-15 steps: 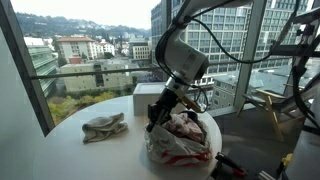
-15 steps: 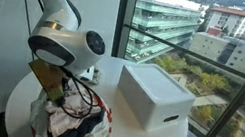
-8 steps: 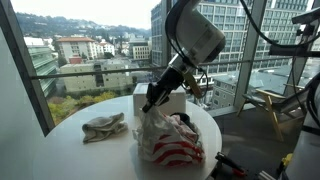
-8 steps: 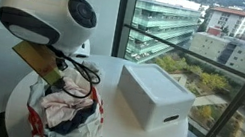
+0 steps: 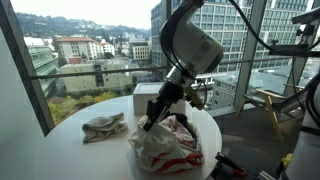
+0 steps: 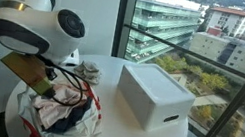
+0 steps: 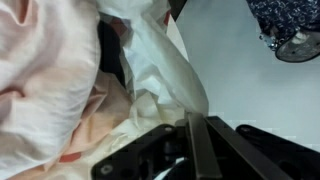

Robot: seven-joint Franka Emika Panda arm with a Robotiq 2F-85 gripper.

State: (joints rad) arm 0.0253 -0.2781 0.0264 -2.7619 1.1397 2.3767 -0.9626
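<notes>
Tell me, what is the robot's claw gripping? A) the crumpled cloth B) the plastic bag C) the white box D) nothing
B: the gripper is shut on the rim of the plastic bag; the white box and the crumpled cloth sit apart from it.

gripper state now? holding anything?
Gripper: closed, pinching the edge of the white plastic bag.

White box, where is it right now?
In an exterior view the white box sits on the round table, right of the plastic bag of clothes and close to the window.
</notes>
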